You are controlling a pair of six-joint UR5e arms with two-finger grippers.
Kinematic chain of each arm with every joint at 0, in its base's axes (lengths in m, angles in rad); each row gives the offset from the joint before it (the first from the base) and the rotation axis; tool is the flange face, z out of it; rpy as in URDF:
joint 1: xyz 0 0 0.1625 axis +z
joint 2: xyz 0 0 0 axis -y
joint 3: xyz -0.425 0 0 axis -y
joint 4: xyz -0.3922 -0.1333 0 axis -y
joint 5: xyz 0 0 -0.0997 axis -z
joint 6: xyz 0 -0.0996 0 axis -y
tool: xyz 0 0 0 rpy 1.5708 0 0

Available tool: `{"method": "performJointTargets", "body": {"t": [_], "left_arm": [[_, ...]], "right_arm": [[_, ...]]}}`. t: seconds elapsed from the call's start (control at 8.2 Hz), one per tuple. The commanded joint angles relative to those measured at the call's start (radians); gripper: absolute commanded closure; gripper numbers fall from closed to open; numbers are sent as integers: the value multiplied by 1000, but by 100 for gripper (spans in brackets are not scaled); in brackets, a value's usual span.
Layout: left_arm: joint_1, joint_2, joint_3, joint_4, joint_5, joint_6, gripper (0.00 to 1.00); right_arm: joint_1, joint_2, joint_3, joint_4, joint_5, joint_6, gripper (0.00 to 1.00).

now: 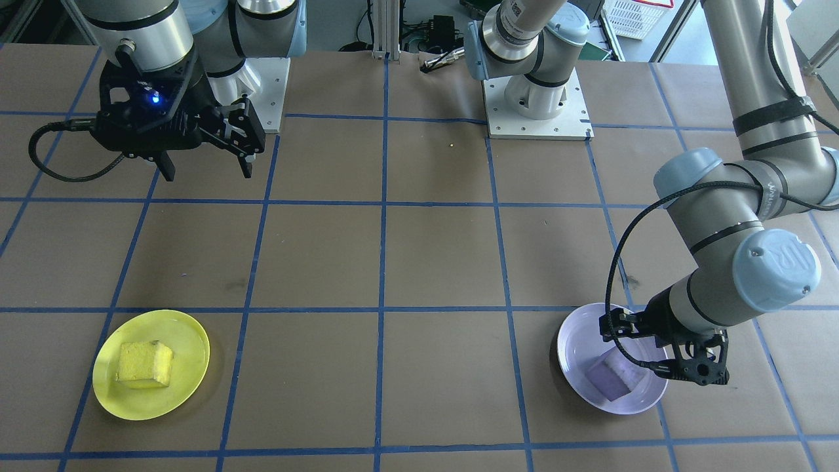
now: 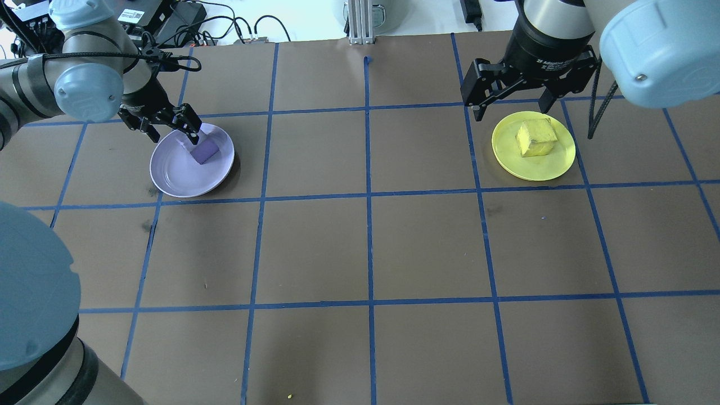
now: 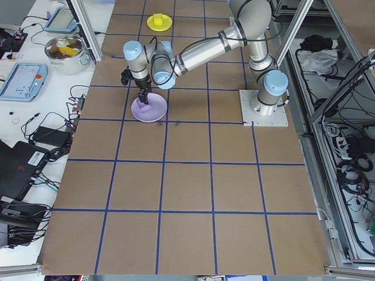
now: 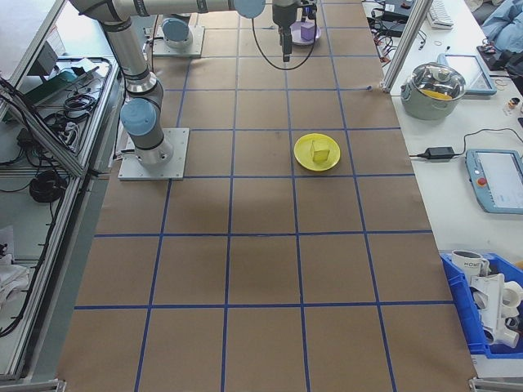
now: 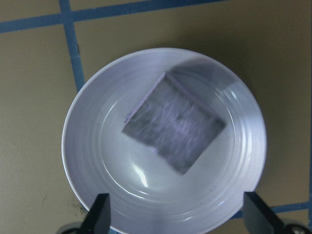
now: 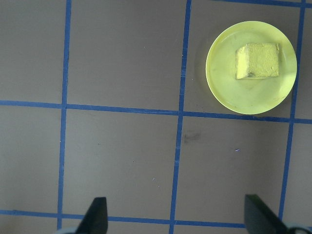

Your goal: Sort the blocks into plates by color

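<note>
The pale purple block [image 2: 203, 151] lies loose in the lavender plate [image 2: 174, 174] at the table's far left. My left gripper [image 2: 173, 136] hovers just above that plate, open; in the left wrist view its fingers [image 5: 100, 214] stand wide on either side of the block [image 5: 173, 126] without touching it. The yellow block [image 2: 536, 138] rests in the yellow plate [image 2: 554, 166] at the far right. My right gripper [image 2: 512, 111] hangs high above the table, open and holding nothing, with the yellow plate [image 6: 234, 92] small and far below it.
Blue tape lines [image 2: 368, 197] grid the brown table. The two arm bases [image 1: 536, 105] stand on the robot's side. A side bench carries a metal pot [image 4: 440, 86], a tablet [image 4: 497, 178] and a blue bin [image 4: 490, 310].
</note>
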Motion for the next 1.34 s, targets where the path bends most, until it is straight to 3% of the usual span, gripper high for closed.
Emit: {"method": "performJointTargets", "body": {"t": [0.0,0.24,0.73,1.22], "left_arm": [[-14,44,22,-28,-1,-13,0],[-41,145,28,-147,-3,-150,0],[-191,302,19,-217,-15,-372,0],[-183,351,12,-218,-29,-369,0]], "right_arm": [[0,0,1,-1,0,2,0],[0,0,1,-1,0,0,0],[0,-1,1,-2,2,0,0],[-5,0,-1,-2,0,-1,0]]}}
